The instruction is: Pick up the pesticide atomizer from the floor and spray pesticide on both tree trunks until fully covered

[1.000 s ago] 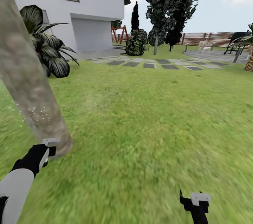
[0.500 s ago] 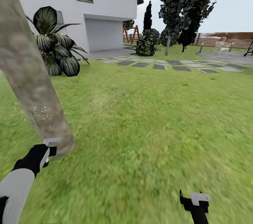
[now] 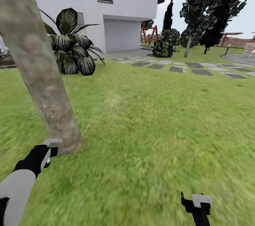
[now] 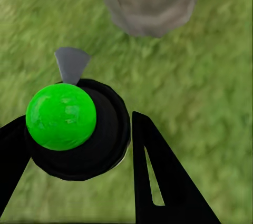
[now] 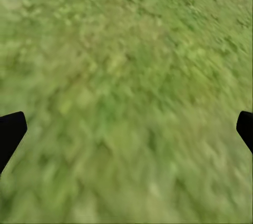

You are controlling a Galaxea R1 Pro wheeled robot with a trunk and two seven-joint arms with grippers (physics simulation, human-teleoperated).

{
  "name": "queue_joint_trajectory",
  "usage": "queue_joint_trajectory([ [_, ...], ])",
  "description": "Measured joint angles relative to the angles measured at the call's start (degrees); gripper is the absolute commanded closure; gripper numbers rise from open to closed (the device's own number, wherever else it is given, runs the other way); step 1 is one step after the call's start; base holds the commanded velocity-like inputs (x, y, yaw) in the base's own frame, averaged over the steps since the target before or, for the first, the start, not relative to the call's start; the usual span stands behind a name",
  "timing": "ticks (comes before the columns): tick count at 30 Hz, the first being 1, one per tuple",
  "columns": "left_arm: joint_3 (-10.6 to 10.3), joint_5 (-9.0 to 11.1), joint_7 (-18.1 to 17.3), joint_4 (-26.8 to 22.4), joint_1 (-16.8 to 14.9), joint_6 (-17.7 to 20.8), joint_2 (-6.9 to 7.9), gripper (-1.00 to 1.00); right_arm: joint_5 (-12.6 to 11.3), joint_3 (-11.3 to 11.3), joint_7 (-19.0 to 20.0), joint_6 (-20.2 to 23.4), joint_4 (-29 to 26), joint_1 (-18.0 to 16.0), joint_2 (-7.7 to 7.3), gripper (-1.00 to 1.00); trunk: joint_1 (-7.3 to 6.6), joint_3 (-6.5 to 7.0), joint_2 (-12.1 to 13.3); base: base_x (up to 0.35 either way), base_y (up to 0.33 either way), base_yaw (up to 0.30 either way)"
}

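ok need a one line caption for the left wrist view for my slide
Left gripper holding the green-topped pesticide atomizer above grass, its nozzle toward the tree trunk base.

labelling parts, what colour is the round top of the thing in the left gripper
Bright green, a glossy ball on the black atomizer held in the left gripper; the left wrist view shows it best.

no text, label, brand, number or sign can be read anywhere in these pictures. the white house (image 3: 120, 3) behind the tree trunk (image 3: 39, 66) has plain walls and windows, and the green-capped atomizer (image 4: 68, 124) seems to carry no marking, though its body is mostly hidden from view.
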Motion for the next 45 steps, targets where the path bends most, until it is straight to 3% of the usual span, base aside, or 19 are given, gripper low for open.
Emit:
queue_joint_trajectory([
  [15,-0.3,-0.3,0.0,0.0,0.0,0.0,-0.19,1.0,0.0,0.0,0.0,0.0,0.0,0.0,-0.01,-1.0,0.0,0.0,0.0,0.176,-0.243,0.021],
  [32,-0.4,-0.4,0.0,0.0,-0.1,0.0,-0.18,1.0,0.0,0.0,0.0,0.0,0.0,0.0,0.0,-1.0,-0.01,0.0,0.0,0.19,-0.234,0.249],
  [45,-0.3,-0.5,0.0,0.1,0.0,0.0,-0.19,1.0,0.0,0.0,0.0,0.0,0.0,0.0,-0.01,-1.0,-0.01,0.0,0.0,0.242,-0.197,0.012],
])
